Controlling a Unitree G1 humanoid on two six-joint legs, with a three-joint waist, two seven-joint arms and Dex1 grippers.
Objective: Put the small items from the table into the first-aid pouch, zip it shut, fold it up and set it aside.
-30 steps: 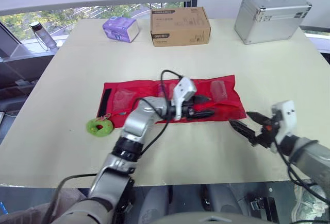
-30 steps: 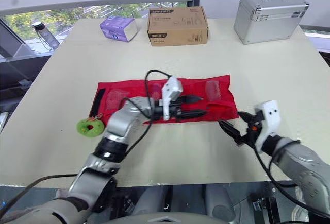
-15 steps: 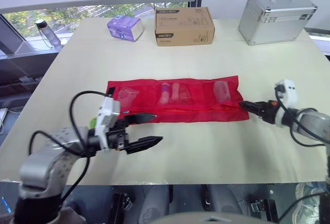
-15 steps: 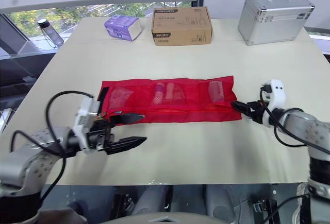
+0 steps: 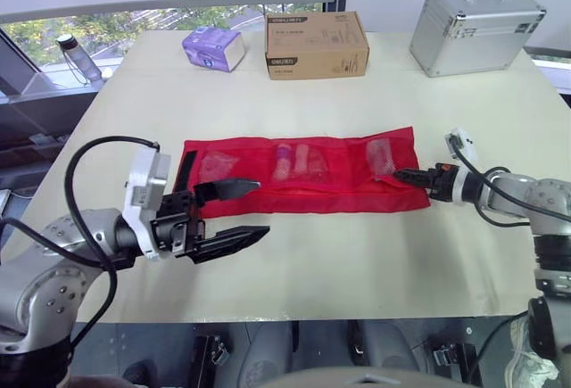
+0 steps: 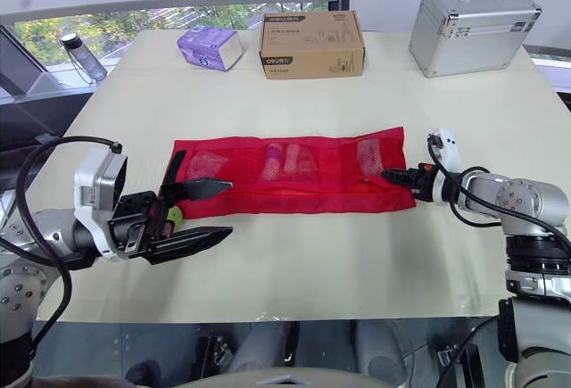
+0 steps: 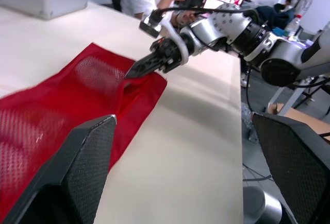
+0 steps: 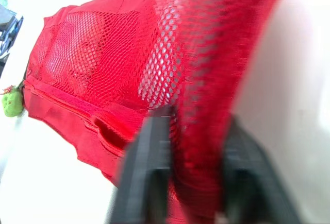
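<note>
First-aid pouch (image 5: 339, 194) lies unfolded flat mid-bench (image 5: 357, 263), long axis left-right, with small items visible in its mesh pockets. Right gripper (image 5: 401, 175) is at the pouch's right end, jaws clenched on the edge fabric; the wrist view shows red mesh pinched between both fingers. Left gripper (image 5: 262, 208) hovers by the near-left corner, jaws released and spread wide, upper fingertip over the pouch's near edge. A green item (image 8: 11, 103) sits at the pouch's left end. At the far edge stand a purple pack (image 5: 212, 47), cardboard box (image 5: 317, 45) and aluminium case (image 5: 473, 20).
</note>
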